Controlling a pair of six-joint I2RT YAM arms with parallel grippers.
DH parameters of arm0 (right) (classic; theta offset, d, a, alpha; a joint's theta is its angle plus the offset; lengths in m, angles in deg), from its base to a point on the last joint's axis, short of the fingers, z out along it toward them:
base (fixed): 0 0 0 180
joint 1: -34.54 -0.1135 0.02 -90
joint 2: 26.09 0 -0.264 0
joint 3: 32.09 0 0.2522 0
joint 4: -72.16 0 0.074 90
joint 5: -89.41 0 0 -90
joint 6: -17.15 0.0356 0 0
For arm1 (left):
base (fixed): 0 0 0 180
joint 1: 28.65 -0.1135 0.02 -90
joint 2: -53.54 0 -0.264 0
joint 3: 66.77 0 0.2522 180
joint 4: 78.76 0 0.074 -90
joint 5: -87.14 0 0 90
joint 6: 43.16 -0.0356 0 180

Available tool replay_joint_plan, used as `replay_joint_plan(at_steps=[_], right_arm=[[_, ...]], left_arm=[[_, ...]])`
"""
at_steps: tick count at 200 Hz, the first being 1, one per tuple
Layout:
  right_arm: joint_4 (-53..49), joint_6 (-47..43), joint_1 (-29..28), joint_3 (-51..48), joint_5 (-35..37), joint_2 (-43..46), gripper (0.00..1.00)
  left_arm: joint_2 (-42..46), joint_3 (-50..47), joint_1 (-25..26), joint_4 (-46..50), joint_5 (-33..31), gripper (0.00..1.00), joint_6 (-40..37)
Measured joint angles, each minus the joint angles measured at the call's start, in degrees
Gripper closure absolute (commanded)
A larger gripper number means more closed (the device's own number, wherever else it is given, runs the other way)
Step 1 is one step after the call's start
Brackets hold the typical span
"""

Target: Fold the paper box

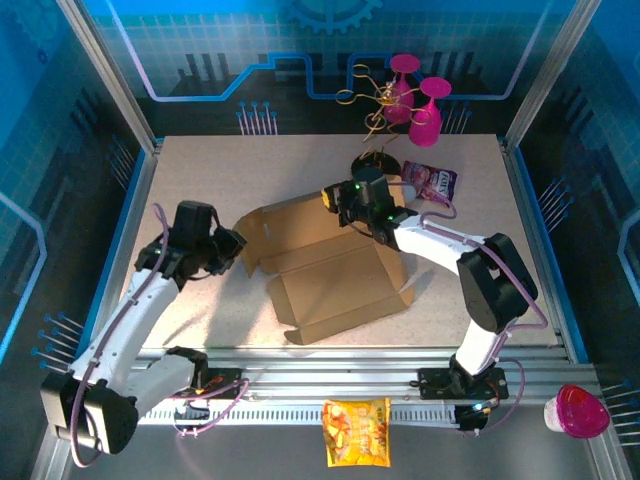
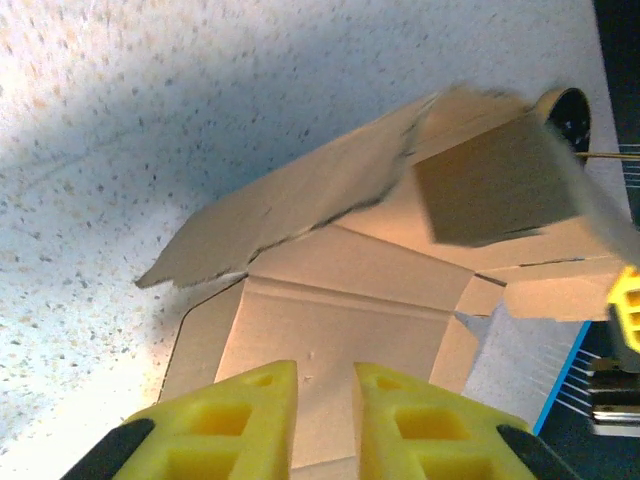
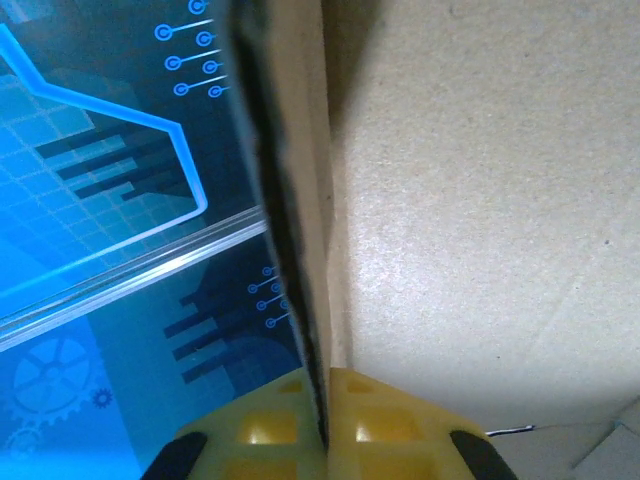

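So your paper box point(image 1: 340, 280) is sitting open around the middle of the desk point(image 1: 200, 170), half folded. The base panel is flat, the back wall is standing up along its far side, and a loose flap sticks out toward the left edge. Your right gripper point(image 1: 336, 200) is at the far side of the box, clamped down on the top edge of that raised wall. In the right wrist view you can see the cardboard point(image 3: 480, 200) pinched tight between the yellow fingers point(image 3: 390, 425). Your left gripper point(image 1: 235, 246) hangs just beside the left flap. From its wrist cam the jaws point(image 2: 325, 415) are only a narrow slit apart with nothing in them, and the box panel point(image 2: 340, 300) shows through the gap. Further out, there's a purple packet point(image 1: 431, 181) near the far right corner, just behind the right arm.
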Motion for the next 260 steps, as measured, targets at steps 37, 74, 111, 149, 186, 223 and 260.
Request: replay_joint_plan(at_steps=[37,74,111,149,186,223,260], right_arm=[[0.3,0.1,0.3,0.0,-0.3,-0.8,1.00],[0.3,0.2,0.3,0.2,-0.5,-1.2,1.00],[0.3,0.2,0.3,0.5,-0.5,-1.3,1.00],[0.2,0.2,0.4,0.7,-0.6,-1.3,1.00],[0.2,0.2,0.7,1.3,-0.7,-1.7,1.00],[0.5,1.2,0.8,1.5,0.0,-2.2,1.00],[1.0,1.8,1.5,2.5,1.3,-2.5,1.00]], left_arm=[[-1.2,-10.2,12.1,-8.3,-1.5,0.52,6.7],[-4.5,-11.3,15.9,-13.0,-6.6,0.46,7.3],[-9.6,-12.0,15.9,-17.8,-11.2,0.42,5.6],[-15.4,-12.3,15.9,-21.2,-14.2,0.43,3.9],[-20.3,-11.6,15.1,-24.9,-17.0,0.52,1.2],[-26.3,-7.6,14.6,-27.1,-18.0,0.70,-1.2],[-29.6,-3.7,13.9,-27.1,-18.3,0.74,-3.4]])
